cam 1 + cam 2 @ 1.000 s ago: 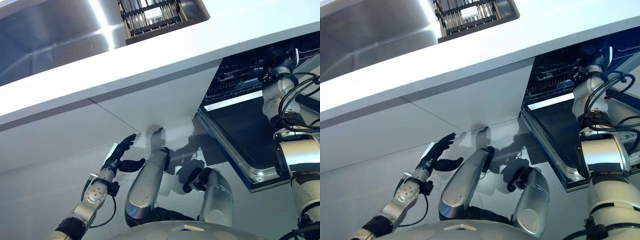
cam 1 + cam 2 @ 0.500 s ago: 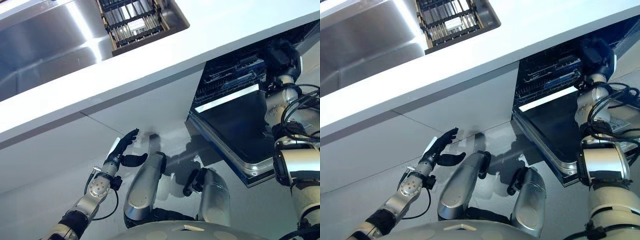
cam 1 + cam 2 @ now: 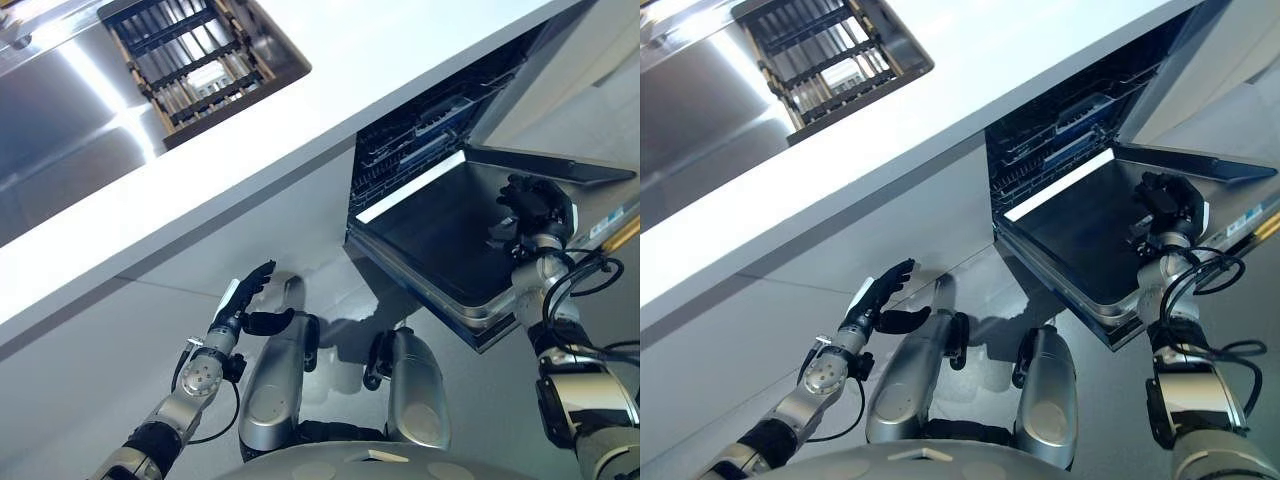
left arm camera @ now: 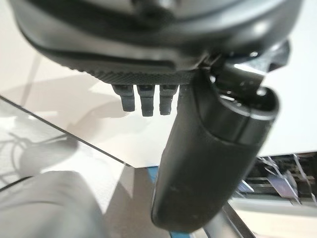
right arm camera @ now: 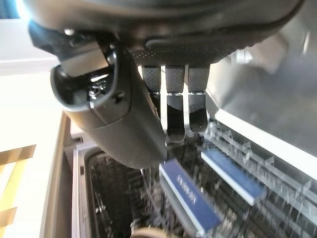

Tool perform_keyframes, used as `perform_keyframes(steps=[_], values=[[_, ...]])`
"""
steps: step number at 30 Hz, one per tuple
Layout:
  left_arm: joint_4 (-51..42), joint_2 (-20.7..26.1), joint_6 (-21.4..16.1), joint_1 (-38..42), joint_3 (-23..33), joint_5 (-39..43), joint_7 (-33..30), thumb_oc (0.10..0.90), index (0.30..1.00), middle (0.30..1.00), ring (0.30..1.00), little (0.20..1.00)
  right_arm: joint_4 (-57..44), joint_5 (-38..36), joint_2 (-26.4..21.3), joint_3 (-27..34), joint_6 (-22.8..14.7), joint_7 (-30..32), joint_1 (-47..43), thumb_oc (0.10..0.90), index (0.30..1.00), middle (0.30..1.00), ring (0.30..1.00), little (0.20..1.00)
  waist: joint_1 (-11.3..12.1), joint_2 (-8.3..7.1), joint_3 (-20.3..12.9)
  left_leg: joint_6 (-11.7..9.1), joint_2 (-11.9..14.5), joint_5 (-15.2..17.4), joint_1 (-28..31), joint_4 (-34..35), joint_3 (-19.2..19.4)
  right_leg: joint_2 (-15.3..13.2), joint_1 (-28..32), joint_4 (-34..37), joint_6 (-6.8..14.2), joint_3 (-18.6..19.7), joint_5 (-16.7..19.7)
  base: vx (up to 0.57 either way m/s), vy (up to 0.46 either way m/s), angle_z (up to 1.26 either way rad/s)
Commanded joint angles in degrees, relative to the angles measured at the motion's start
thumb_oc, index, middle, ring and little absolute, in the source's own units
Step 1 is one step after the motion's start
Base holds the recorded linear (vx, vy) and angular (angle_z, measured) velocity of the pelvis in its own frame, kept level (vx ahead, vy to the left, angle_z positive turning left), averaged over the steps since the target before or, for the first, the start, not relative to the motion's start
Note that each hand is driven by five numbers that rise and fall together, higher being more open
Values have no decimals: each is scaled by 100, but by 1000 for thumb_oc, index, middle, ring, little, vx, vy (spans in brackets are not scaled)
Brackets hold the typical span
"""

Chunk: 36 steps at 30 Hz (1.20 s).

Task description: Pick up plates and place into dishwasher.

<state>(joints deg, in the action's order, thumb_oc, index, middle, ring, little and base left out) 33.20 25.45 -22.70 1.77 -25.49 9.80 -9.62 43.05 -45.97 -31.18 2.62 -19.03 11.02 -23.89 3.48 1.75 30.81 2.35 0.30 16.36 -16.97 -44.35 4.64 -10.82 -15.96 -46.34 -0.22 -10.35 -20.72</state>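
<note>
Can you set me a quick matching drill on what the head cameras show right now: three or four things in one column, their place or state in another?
Things:
1. left hand
2. right hand
3. dishwasher door
4. drying rack

Places or states:
A. dropped open, inner side facing up
B. sitting in the sink
C. fingers straight, low in front of the white cabinet
D. over the open door, by the dishwasher opening

Pairs: 1-C, 2-D, 3-A, 4-B
</note>
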Motion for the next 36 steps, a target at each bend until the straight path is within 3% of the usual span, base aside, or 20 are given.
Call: perform_keyframes(steps=[1, 9, 17, 25, 28, 30, 36], values=[[-139, -9, -516, -395, 244, -70, -88, 800, 900, 900, 900, 900, -436, 315, -285, 371, -870, 168, 283, 800, 900, 900, 900, 900, -185, -254, -989, 223, 92, 437, 373, 191, -60, 81, 491, 382, -159, 40, 454, 8, -8, -26], [242, -115, -407, -422, 539, -67, 106, 800, 900, 900, 900, 900, -853, 766, -380, 1022, -827, 698, 1242, 800, 900, 900, 900, 900, -609, -363, -1187, 123, 229, 262, 771, 748, 271, 321, 735, 1018, -32, 254, 693, -8, -15, -24], [358, -183, -420, -317, 597, -129, 155, 800, 900, 900, 900, 900, -391, 393, -353, 1450, -389, 996, 1720, 800, 900, 900, 900, 900, -833, -392, -1173, 172, 240, 411, 608, 452, 390, 447, 569, 881, -103, 376, 633, -41, -15, -18], [346, -153, -389, -148, 468, -127, 199, 800, 900, 900, 900, 900, 1002, -863, -198, 1410, 398, -162, 1470, 800, 900, 900, 900, 900, -717, -308, -1091, 204, 158, 464, 383, 162, 272, 434, 371, 606, -179, 341, 581, -51, -26, -3], [306, -112, -365, -104, 355, -135, 272, 800, 900, 900, 900, 900, 1439, -1460, -101, 1216, 744, -1110, 1257, 800, 900, 900, 900, 900, -615, -252, -1067, 206, 97, 472, 317, 48, 185, 413, 337, 495, -215, 293, 561, -6, -42, 6], [299, -109, -374, -82, 315, -132, 300, 800, 900, 900, 900, 900, 1593, -1525, -13, 1110, 826, -1456, 1179, 800, 900, 900, 900, 900, -576, -219, -1055, 204, 75, 464, 292, 22, 153, 402, 309, 444, -217, 268, 556, -9, -30, 6], [237, -118, -300, 39, 128, -84, 259, 800, 900, 900, 900, 900, 1954, -1665, 275, 683, 1614, -2723, 771, 800, 900, 900, 900, 900, -426, -114, -1019, 200, 13, 432, 211, -69, 102, 351, 207, 273, -216, 198, 541, -5, -9, 2]])
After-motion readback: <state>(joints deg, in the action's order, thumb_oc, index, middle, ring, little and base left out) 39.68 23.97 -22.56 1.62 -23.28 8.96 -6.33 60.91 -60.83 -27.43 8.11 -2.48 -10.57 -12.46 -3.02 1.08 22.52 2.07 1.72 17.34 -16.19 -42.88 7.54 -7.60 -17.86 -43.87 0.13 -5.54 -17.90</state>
